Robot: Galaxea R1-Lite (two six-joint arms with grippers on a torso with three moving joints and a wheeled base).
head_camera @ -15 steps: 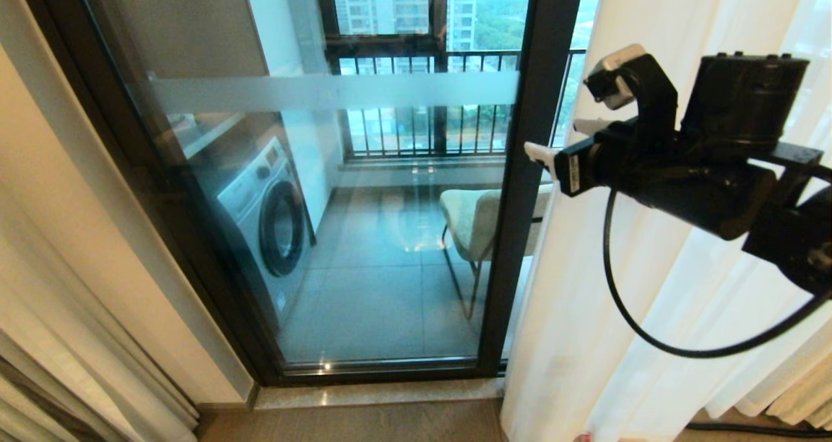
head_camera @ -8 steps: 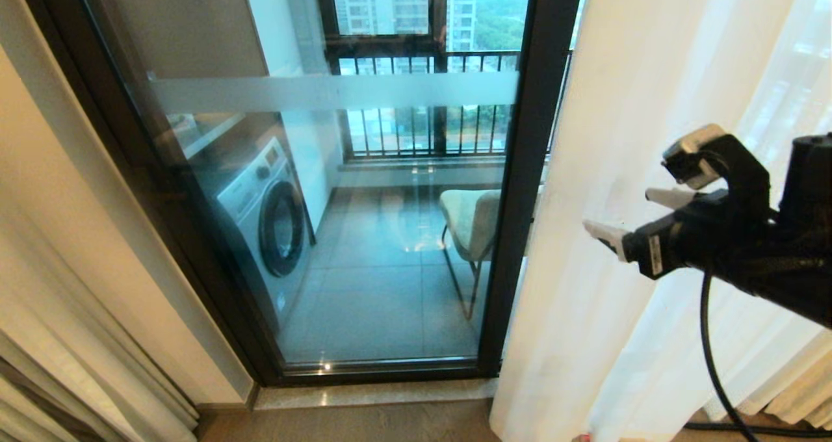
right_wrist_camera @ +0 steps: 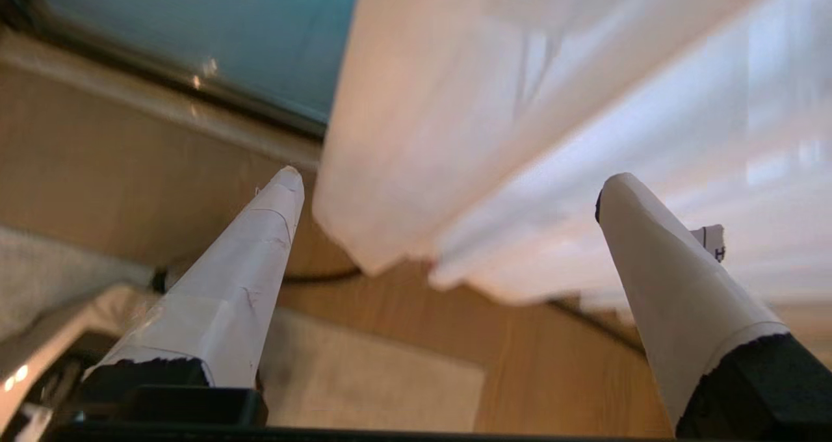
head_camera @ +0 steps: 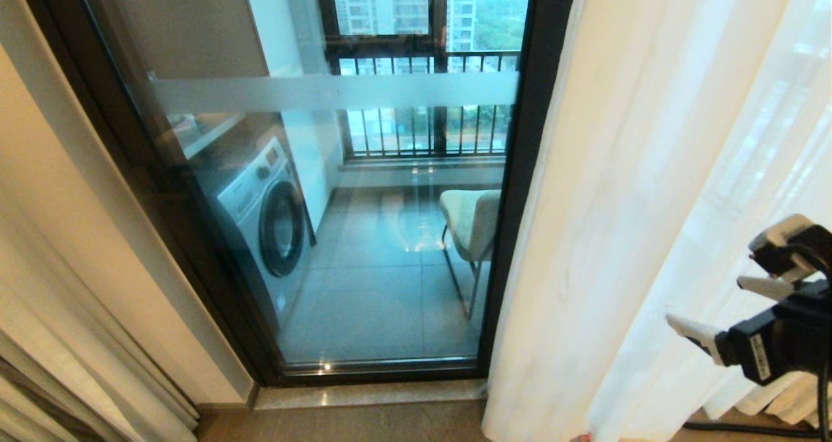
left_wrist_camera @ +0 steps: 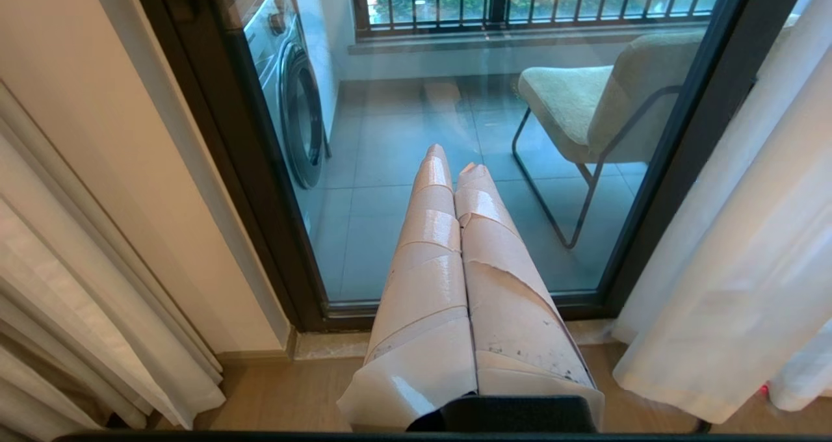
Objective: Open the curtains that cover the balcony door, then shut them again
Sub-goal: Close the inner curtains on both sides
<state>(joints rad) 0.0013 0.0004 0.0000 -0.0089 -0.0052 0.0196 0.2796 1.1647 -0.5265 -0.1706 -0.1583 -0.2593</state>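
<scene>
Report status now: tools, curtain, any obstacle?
Right tool open, empty, low beside curtain. Left tool shut, parked. Door glass mostly uncovered. No obstacle seen.

Washing machine (head_camera: 268, 218) on tiled balcony; cushioned chair (head_camera: 469, 224) near railing (head_camera: 422, 130); black cable (head_camera: 741, 427) on floor

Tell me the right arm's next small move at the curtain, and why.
Probably keep drawing the open right gripper back to the right, away from the sheer curtain. Its fingers stand wide apart with nothing between them, the fabric hangs just ahead, and the balcony door is uncovered on the left. The left gripper is shut and idle.
</scene>
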